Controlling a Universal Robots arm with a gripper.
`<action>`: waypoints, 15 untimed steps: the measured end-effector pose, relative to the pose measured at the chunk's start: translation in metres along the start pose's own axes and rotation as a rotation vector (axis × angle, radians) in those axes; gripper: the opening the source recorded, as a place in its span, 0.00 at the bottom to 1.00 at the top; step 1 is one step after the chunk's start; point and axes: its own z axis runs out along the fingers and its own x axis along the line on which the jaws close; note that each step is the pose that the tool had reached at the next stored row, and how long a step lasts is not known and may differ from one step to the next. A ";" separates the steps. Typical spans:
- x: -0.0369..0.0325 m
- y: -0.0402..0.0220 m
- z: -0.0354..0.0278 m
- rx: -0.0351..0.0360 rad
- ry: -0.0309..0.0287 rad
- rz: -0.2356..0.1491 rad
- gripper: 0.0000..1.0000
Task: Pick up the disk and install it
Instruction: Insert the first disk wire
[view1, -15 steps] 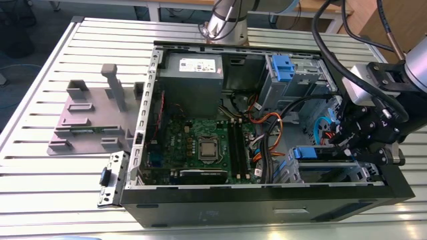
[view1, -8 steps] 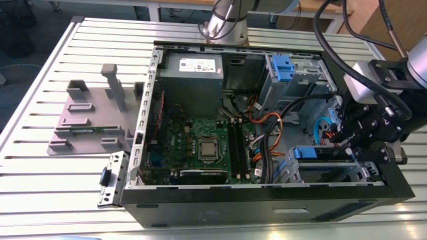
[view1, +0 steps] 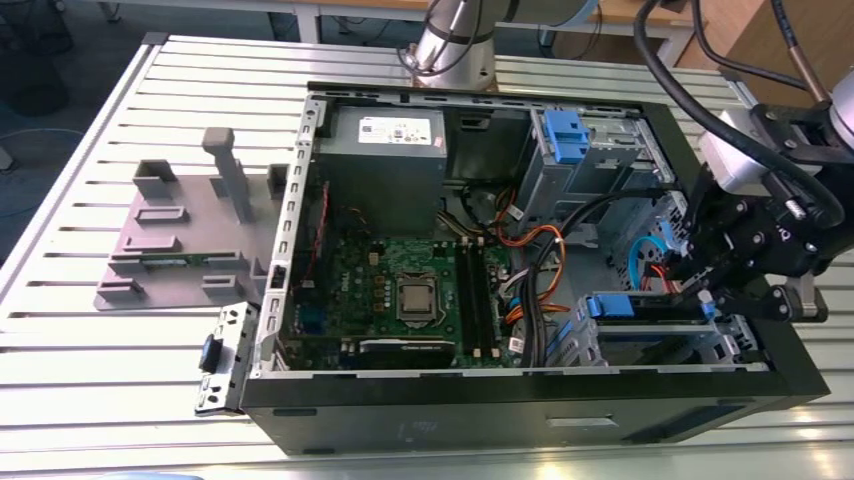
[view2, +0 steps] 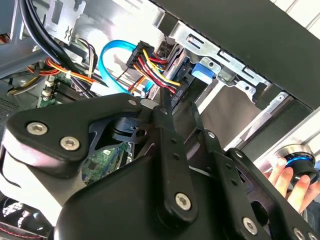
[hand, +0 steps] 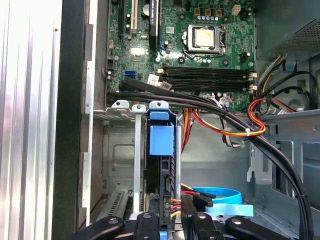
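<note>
Grey plastic fixture lay on slatted white tabletop at the exterior view's left. Open black computer case sat centre. Black disk in blue plastic bracket stood edge-on inside the drive cage. Black gripper hovered beside it; jaws were part open.

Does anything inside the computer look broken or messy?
Nothing looks broken. The computer case lies open on its side, and the cables run loosely across the motherboard. The disk sits edge-on in its bay with the gripper right at it.
</note>
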 end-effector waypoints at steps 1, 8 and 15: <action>0.0000 0.0000 -0.0001 0.0000 0.0000 0.000 0.30; 0.0000 0.0000 -0.0004 0.0000 0.0002 0.000 0.11; 0.0003 -0.0054 0.0053 -0.0104 -0.0056 0.000 0.11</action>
